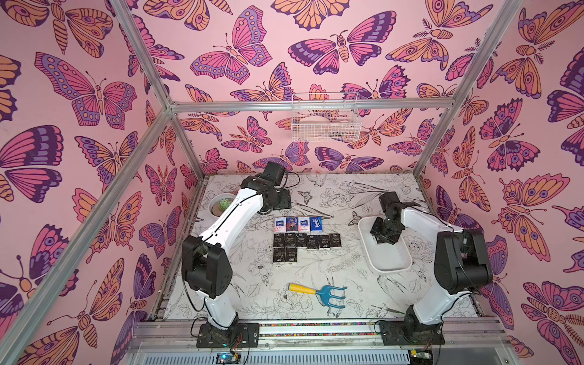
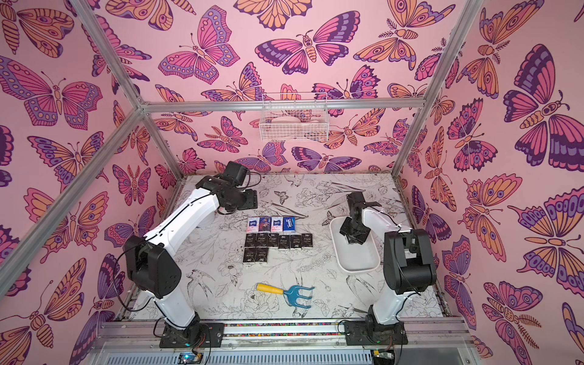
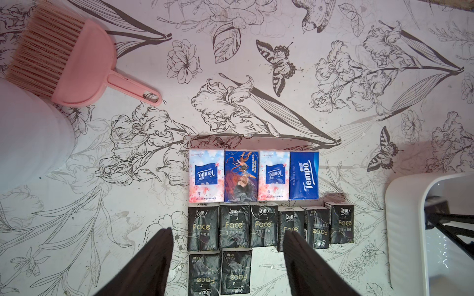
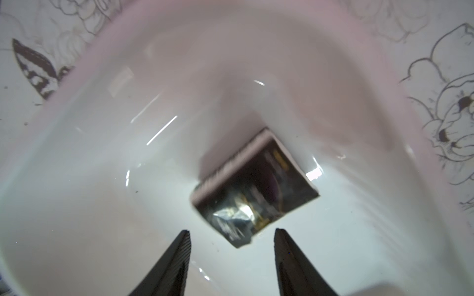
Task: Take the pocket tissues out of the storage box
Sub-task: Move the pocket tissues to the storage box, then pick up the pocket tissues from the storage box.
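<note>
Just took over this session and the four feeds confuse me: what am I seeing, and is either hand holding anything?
Two white robot arms stand at a table. Both top views look down on the whole scene; each wrist view looks along one arm's hand. Twelve pocket tissues lie in rows on the table, near a rake. The left hand hovers open above them, holding nothing. The right hand is open inside the storage box, reaching toward one black packet, not gripping it.

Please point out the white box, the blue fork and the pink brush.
white box [image 1: 387,257]: in a top view, bare floor.
blue fork [image 1: 327,292]: in a top view, its head.
pink brush [image 3: 84,64]: left wrist view, its plastic back.
</note>
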